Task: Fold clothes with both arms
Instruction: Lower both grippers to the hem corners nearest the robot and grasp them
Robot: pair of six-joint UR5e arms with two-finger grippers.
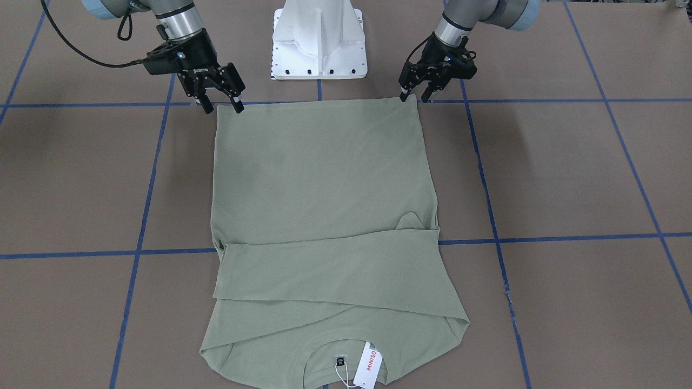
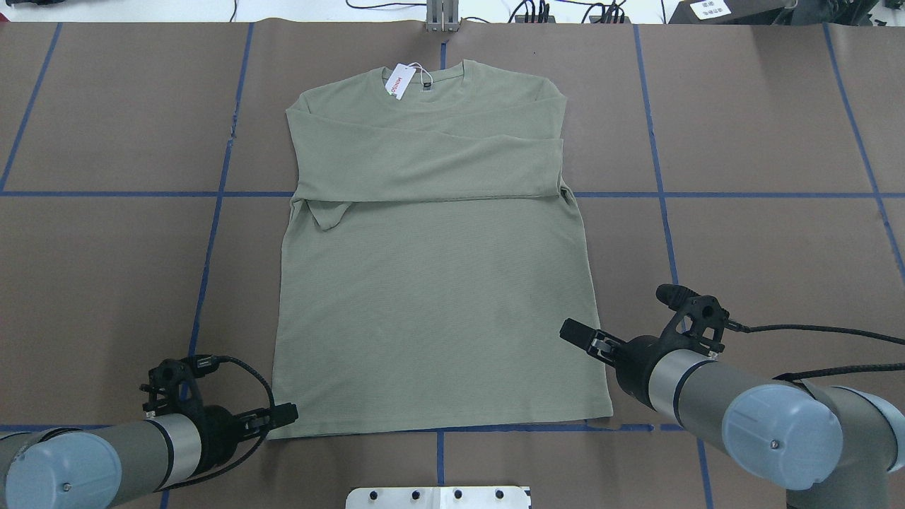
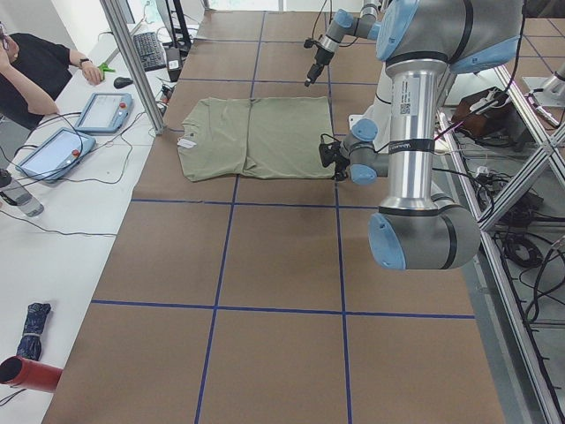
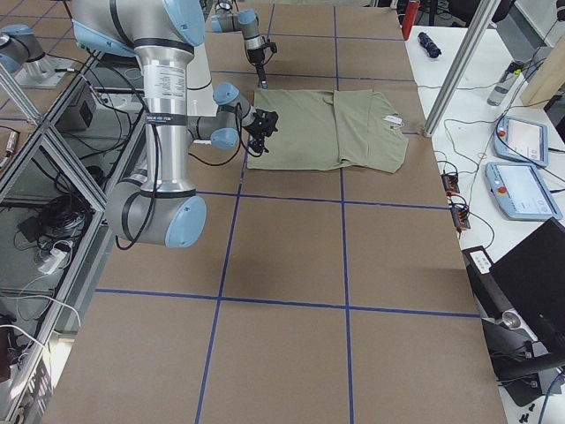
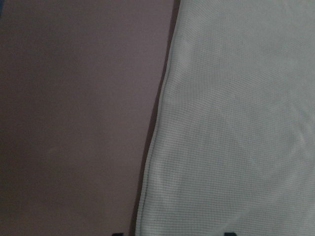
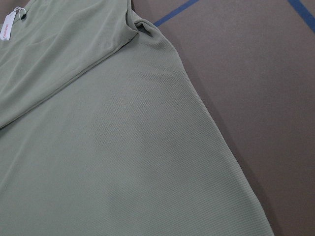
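Brown paper covers the table, marked into large squares by blue tape lines. Nearest the robot stands the white pedestal base, with the shirt's hem lying just in front of it along a tape line.

The left gripper is at the hem corner on the robot's left. Its fingers are spread, and the corner sits between them. In its wrist view the side edge of the cloth runs up between the two fingertips (only their ends show at the bottom of that picture). The right gripper is at the opposite hem corner, also with fingers parted and holding nothing. One tip is over the cloth and the other is just outside it. Neither tip touches the fabric.

The shirt lies flat in the middle of the table, pale sage green, with its hem toward the robot and its neck away. Farther along, both sleeves are folded across the chest, one overlapping the other. At the far end the round neck carries a white hang tag with red lettering. Past the table's edge, a person sits beside two tablets.
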